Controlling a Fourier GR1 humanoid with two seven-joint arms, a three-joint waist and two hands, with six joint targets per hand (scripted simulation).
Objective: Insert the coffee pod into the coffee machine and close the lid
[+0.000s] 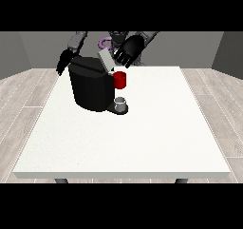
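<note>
A black coffee machine point(90, 88) stands on the white table point(142, 138) at the back left. Its grey lid point(106, 60) is tilted up and open at the machine's top right. A red pod holder point(120, 80) sticks out at the machine's front, above a small grey cup point(121, 102) on the base. The hand at the view's right point(128, 51) hovers just right of the raised lid, fingers spread and pointing down. Behind the machine's left top corner hangs the hand at the view's left point(63, 62), partly hidden. I see no separate coffee pod.
The table's front and right parts stretch out bare in front of the machine. Wooden floor surrounds the table, with grey walls behind the robot.
</note>
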